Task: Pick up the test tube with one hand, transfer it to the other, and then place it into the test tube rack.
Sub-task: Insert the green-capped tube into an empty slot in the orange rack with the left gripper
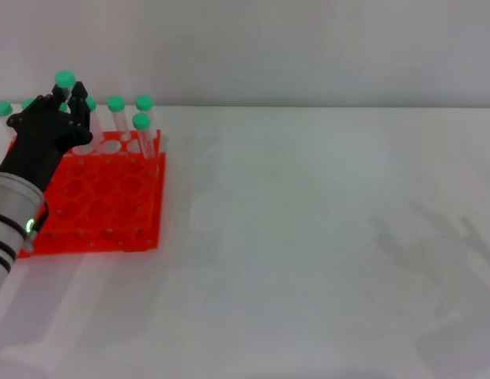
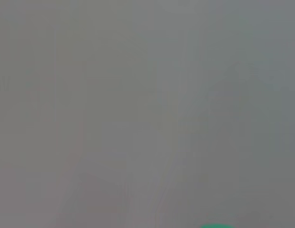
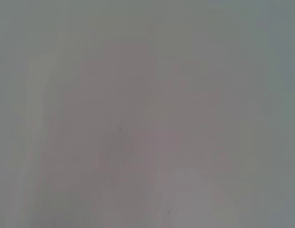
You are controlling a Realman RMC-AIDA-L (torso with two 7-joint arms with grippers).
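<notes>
Left gripper (image 1: 69, 99) closed around the test tube (image 1: 65, 80), green cap above the fingers, over the far rows of the test tube rack (image 1: 111, 207) on the desk (image 1: 324, 237). Keep the tube upright, centred on a free hole, then lower; right gripper unseen

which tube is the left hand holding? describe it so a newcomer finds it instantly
Start at the orange-red test tube rack at the table's far left. The black left hand hovers over its back left corner. The test tube it grips is the one whose green cap pokes out above the fingertips, higher than every other green-capped tube standing in the rack's back rows.
</notes>
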